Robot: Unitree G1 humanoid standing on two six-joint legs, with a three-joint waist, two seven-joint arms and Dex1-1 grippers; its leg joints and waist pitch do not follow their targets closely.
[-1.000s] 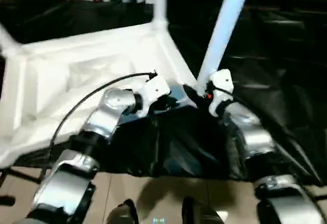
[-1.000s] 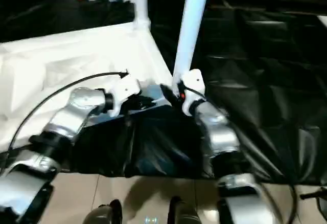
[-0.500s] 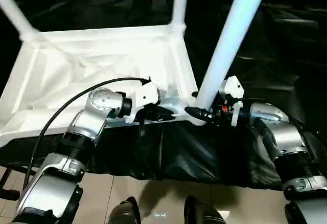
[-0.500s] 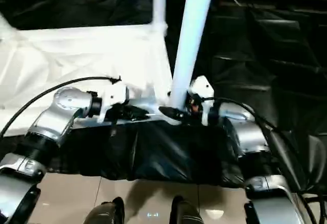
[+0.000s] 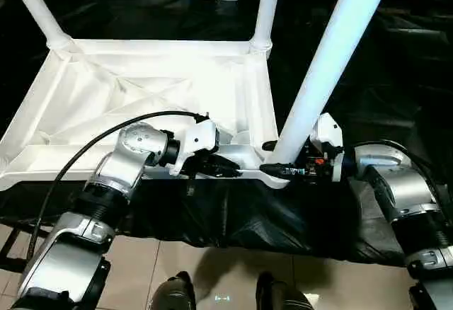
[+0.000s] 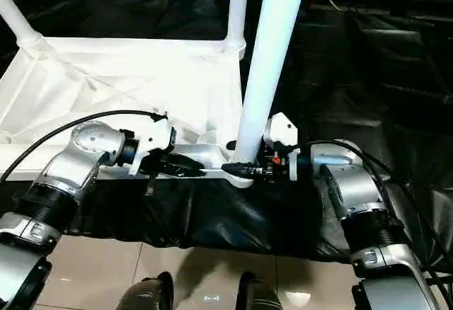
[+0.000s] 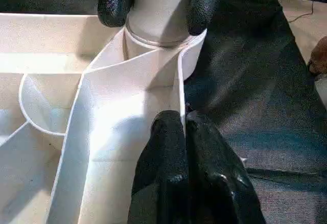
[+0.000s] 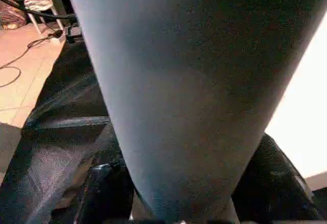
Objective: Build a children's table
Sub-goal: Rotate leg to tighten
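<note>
Our left jaws (image 5: 225, 165) pinch the upturned children's table (image 5: 134, 90) rim at lower centre; our right jaws (image 5: 274, 158) clamp the near leg (image 5: 327, 66) at its corner socket.

table top (image 5: 141, 98) upside down on black sheet (image 5: 368, 90) — legs up | near-right leg (image 5: 333, 62) in corner socket

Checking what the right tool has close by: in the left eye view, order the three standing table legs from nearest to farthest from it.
1. The near-right leg, clasped at its base by the right tool.
2. The far-right leg, in the far corner behind it.
3. The far-left leg, diagonally across the upturned table top.
</note>
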